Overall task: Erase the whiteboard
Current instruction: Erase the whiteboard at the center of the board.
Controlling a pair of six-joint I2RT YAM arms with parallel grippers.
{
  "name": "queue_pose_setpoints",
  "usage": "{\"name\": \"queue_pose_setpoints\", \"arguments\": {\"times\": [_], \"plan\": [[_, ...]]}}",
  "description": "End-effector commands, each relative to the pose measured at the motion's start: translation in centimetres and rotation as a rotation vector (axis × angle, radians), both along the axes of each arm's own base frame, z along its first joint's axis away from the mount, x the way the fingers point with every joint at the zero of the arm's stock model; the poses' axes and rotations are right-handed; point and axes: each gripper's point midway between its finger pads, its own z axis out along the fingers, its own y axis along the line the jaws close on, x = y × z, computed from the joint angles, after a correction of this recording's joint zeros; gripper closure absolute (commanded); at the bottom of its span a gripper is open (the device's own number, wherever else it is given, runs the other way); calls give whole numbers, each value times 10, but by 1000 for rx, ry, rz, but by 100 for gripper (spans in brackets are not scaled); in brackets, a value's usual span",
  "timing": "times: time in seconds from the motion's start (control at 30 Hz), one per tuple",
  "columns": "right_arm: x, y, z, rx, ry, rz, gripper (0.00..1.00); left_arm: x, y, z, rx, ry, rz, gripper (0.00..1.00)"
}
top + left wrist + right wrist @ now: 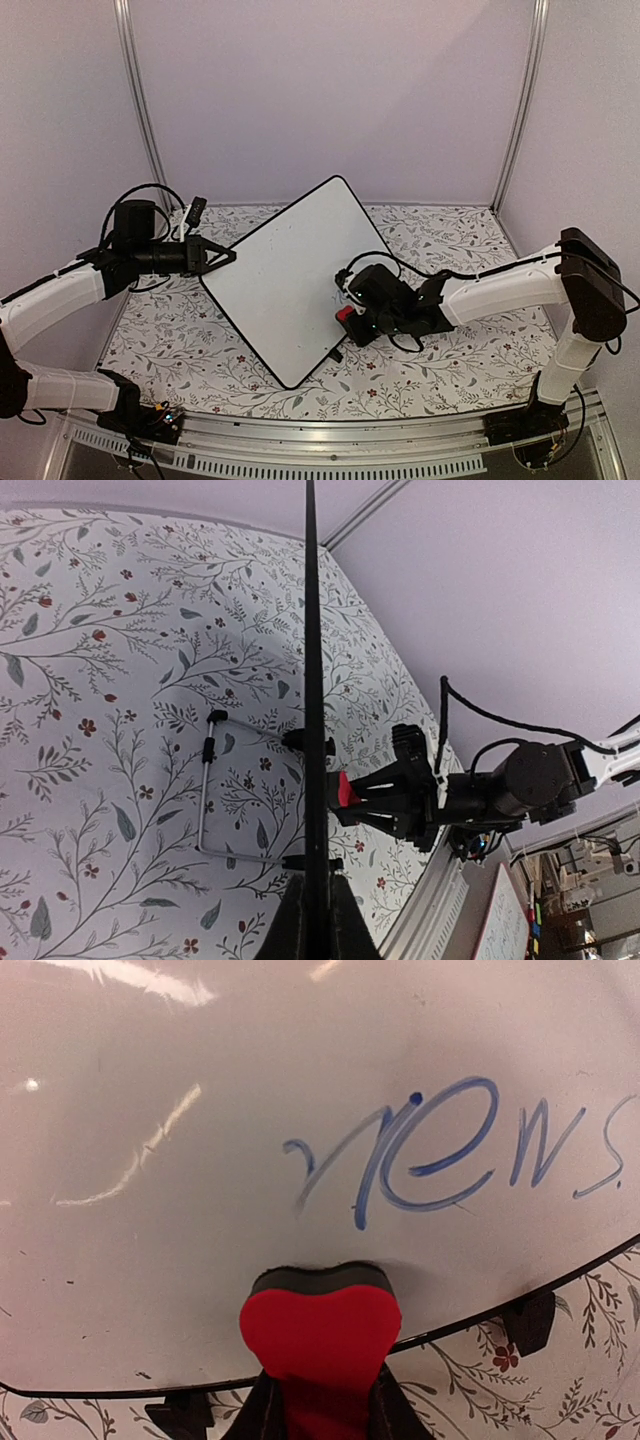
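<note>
Left gripper [228,257] clamps the whiteboard [285,285] by its edge; right gripper [320,1405], closed on a red eraser [320,1330], holds it against the board.

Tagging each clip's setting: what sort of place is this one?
Probably a lab robot enclosure: plain panel walls with metal corner posts, a floral-covered table, and an aluminium mounting rail at the near edge.

Pale lilac walls [330,90], alu corner posts [140,110], floral-print tabletop [450,370]

A floral-patterned tablecloth [440,240] lies between pale lilac walls [330,90], with a slotted metal rail [330,435] along its near edge.
</note>
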Motion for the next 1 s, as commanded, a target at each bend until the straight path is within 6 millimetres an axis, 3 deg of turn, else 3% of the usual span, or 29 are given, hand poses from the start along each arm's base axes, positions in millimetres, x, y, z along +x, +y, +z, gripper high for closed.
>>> {"name": "queue_pose_setpoints", "arguments": {"times": [0.0,0.63,0.83,0.97], "plan": [[17,5,9,-4,-29,-17,100,-15,-10,2,-23,-21,-96,100],[55,27,41,32,-93,-10,100,-16,-11,4,-26,-25,-99,100],[57,31,48,41,-104,1,100,-16,-11,4,-27,-25,-99,100],[54,29,42,36,-86,7,100,-16,-10,3,-25,-24,-98,100]]}}
